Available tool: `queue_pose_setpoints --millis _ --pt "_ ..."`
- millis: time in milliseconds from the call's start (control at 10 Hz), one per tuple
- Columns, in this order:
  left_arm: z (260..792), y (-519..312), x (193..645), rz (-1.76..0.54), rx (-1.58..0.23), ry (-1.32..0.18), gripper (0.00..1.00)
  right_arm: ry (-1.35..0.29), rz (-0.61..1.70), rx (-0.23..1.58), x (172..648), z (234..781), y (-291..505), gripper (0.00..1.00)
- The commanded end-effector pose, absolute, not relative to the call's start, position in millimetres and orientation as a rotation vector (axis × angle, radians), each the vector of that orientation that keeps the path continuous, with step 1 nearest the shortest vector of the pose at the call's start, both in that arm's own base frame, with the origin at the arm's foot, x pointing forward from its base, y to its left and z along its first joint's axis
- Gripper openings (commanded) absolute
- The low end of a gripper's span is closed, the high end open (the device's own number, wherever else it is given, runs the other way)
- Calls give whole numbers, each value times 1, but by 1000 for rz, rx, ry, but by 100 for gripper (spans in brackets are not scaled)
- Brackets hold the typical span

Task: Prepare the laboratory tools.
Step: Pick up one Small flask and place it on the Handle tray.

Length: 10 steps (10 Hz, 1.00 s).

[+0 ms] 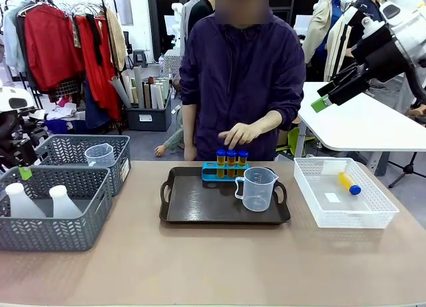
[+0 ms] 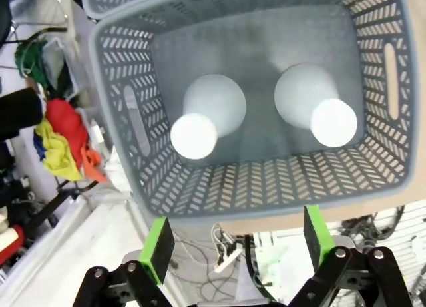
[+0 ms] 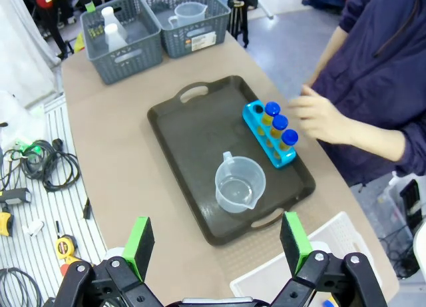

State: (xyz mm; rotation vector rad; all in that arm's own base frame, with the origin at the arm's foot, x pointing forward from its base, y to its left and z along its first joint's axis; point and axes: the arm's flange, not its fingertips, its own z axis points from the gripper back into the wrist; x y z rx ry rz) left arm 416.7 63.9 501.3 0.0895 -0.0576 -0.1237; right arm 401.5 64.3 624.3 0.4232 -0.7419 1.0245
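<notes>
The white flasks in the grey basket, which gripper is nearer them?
Left. The left gripper hangs just above the flasks; the right gripper is raised high at the far right.

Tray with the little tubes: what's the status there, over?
Both claws open: left claw over two flasks in grey basket, right claw raised high. Three tubes racked, beaker on tray. Person's hand hovering by tubes.

Beaker point(image 1: 256, 189), three amber tubes point(image 1: 231, 158) upright on tray point(image 1: 200, 204)

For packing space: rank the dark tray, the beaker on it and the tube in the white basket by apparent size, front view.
Largest: dark tray.
Then: clear beaker.
Smallest: amber tube in the white basket.
Similar depth, so the order holds.
</notes>
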Motion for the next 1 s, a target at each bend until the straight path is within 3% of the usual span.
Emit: queue_pose_setpoints --millis 0,500,900 --pt "476 83 421 -145 78 -98 100 -750 1027 429 402 625 65 100" --pt "451 81 439 -195 133 -190 100 -750 1027 429 402 625 65 100" --pt "430 84 449 -175 134 -162 100 -750 1027 429 402 625 65 100"
